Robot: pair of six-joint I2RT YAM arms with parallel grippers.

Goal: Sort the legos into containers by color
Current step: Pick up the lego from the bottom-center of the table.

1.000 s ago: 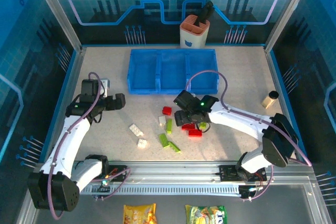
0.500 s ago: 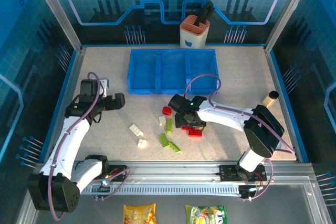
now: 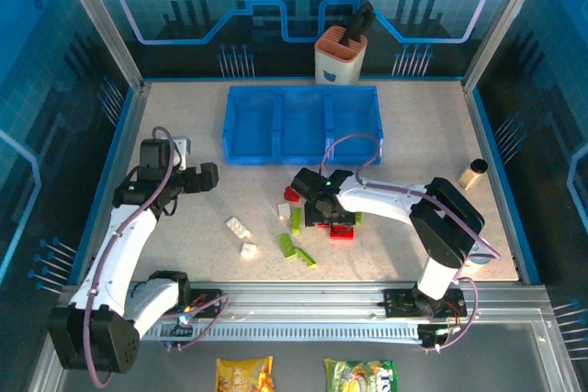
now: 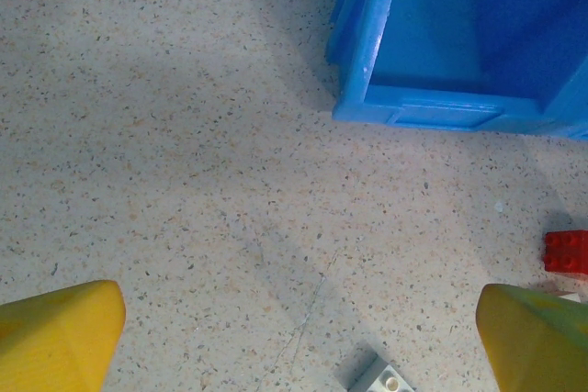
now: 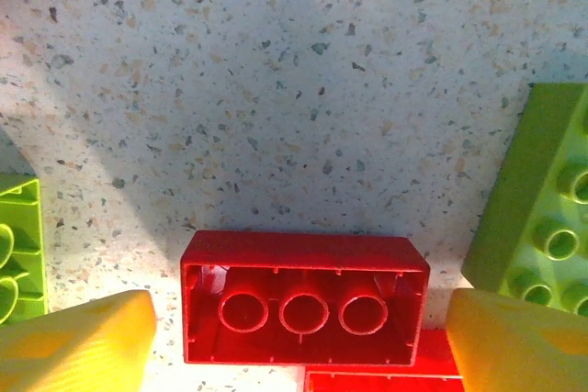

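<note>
The legos (image 3: 296, 219) lie loose at the middle of the tabletop (image 4: 165, 135), between its near edge and the blue tray (image 3: 276, 155) standing toward the far edge. We make out no brick in the tray.

The right gripper (image 5: 294, 341) hangs low over a red brick (image 5: 305, 309). Its yellow fingertips (image 5: 73, 337) are apart, one off each short end, with tabletop showing on both sides, so nothing is clamped. The brick lies upside down, hollow side and three tubes upward.

We judge it light, rigid and smooth-walled. It will not deform, but it may slide or pivot if one fingertip touches first. Take hold across the two short end walls, low and centred.

Note the crowding. A lime brick (image 5: 537, 236) sits just beside the right end and a second lime brick (image 5: 16, 245) lies near the left. Another red piece (image 5: 367, 381) meets the long wall; we cannot tell whether it abuts or lies under.

The left gripper (image 4: 294, 346) has its jaws wide apart over bare tabletop, near the tray's near-left corner, holding nothing.
</note>
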